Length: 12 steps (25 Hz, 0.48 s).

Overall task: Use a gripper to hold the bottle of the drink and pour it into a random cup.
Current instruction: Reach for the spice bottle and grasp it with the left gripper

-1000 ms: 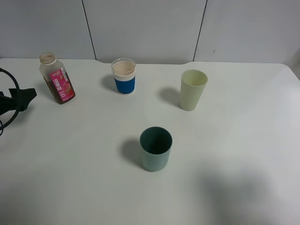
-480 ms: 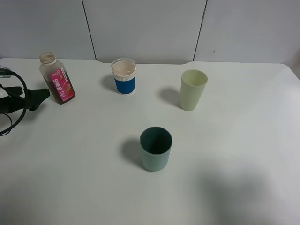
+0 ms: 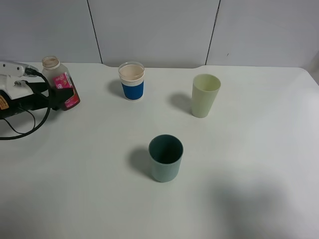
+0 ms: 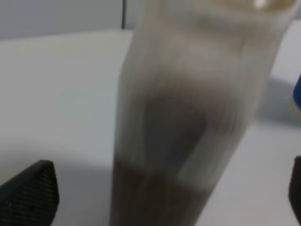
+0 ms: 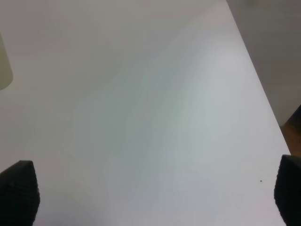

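White tabletop [image 3: 249,189], viewed from above, with four vessels standing on it. The bottle [image 3: 60,79] stands on its base at the far left, near the back edge, mouth uncapped and pink label towards the high camera. My left gripper [image 3: 59,96] reaches in from the left edge and lies level with the bottle's lower body. In the left wrist view the bottle fills the middle of the picture, blurred by closeness. The brown drink [image 4: 150,202] occupies its lower part, and the two black fingertips [image 4: 29,193] sit far out on either side. I read the fingers as spread wide with the bottle between them; no contact with its walls is visible. The teal cup [image 3: 165,158] stands alone near the centre of the table, well apart from the bottle, dark inside. A white cup [image 3: 132,81] with a blue sleeve stands just right of the bottle along the back. A pale green cup [image 3: 205,95] stands farther right. My right gripper [image 5: 153,195] appears only in its own wrist view, fingers spread apart over bare table with nothing between them.
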Motion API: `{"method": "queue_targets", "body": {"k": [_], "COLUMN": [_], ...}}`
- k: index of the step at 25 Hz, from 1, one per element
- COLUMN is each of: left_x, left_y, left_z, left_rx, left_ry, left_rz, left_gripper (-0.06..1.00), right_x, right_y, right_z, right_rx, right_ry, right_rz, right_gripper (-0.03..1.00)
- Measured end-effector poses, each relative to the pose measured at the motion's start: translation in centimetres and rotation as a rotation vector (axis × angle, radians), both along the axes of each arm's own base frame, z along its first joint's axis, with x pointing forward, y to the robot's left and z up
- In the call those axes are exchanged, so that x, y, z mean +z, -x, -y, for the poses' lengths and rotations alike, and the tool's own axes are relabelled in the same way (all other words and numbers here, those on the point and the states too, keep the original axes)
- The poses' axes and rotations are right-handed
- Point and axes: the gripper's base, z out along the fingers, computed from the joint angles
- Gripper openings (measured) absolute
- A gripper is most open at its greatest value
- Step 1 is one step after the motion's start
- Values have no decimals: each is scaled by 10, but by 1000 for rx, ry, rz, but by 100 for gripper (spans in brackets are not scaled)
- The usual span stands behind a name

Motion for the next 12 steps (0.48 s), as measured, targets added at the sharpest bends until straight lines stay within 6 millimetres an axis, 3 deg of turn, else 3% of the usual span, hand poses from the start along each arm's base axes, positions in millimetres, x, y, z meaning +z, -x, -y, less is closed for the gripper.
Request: {"method": "queue_targets", "body": {"k": [12], "left_x": [-28], "left_y": [-25], "left_z": [22], "left_rx": [-43], "left_ry": [19], "left_rz": [-27], "left_gripper": [95], "right_x": [0], "right_y": [0], "right_z": [0], "right_rx": [0], "right_ry": [0], "right_rz": [0], "right_gripper": [100]}}
